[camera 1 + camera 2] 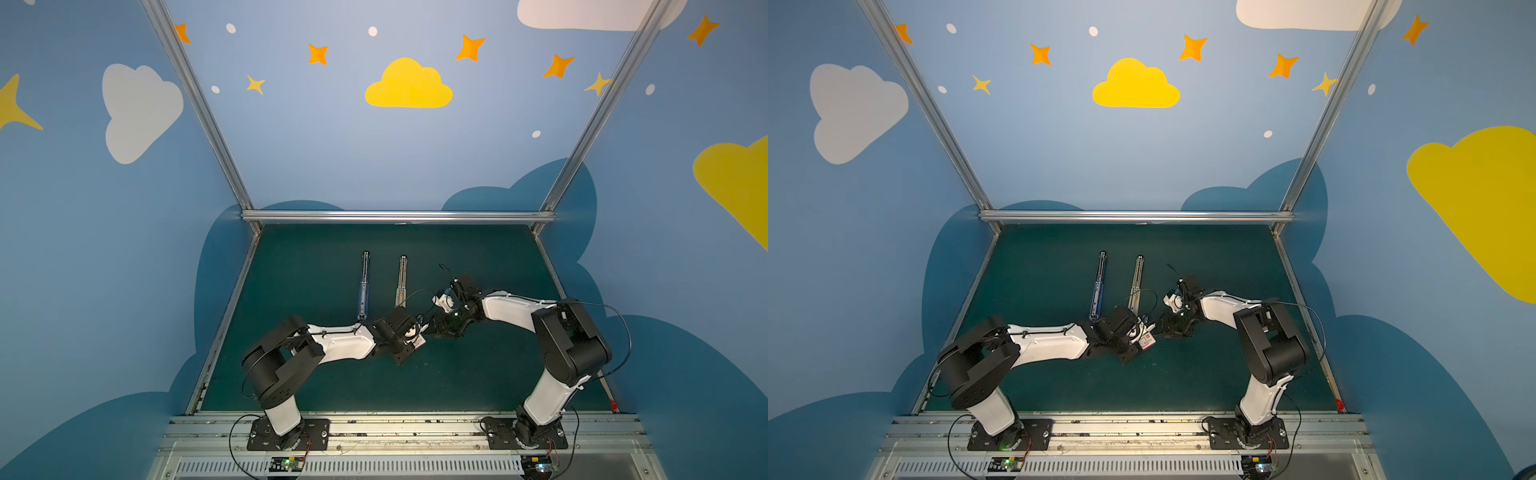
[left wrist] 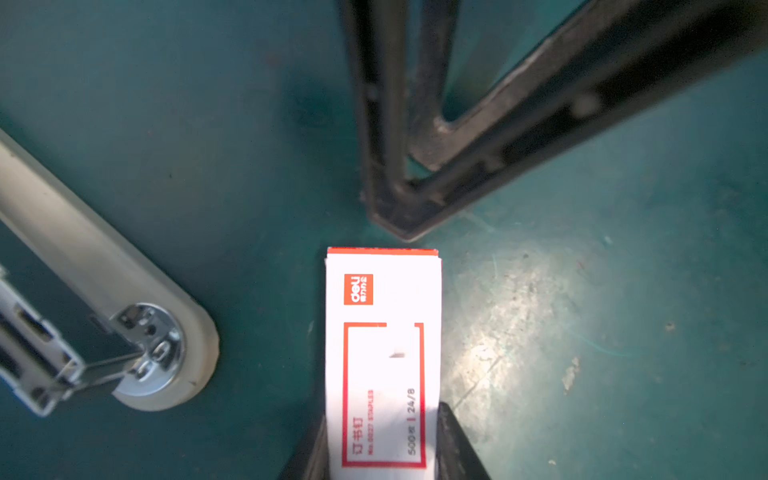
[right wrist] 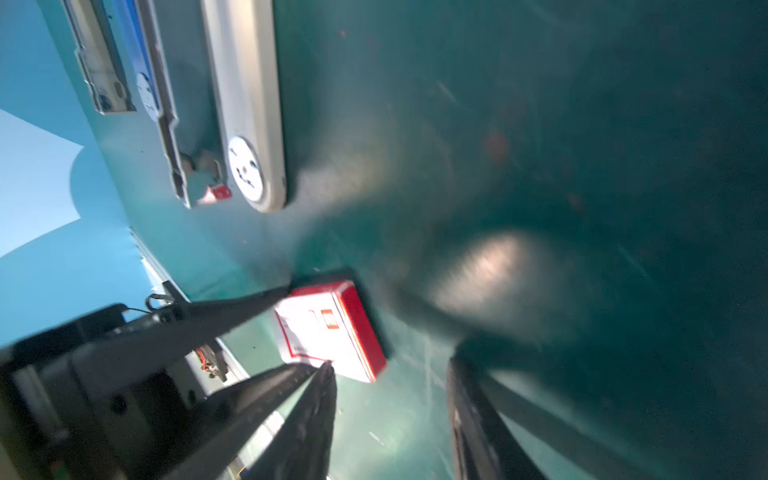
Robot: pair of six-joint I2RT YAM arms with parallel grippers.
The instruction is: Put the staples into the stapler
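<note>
Midway between side edges of the mat, left gripper pinches the box; right gripper gapes empty beside it; a skewed tug could spill staples.

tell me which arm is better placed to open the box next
Right. The left gripper clamps the box by its sides, so it is busy. The right gripper is open with its tips just off the box's free red end, so it can probably work that end.
</note>
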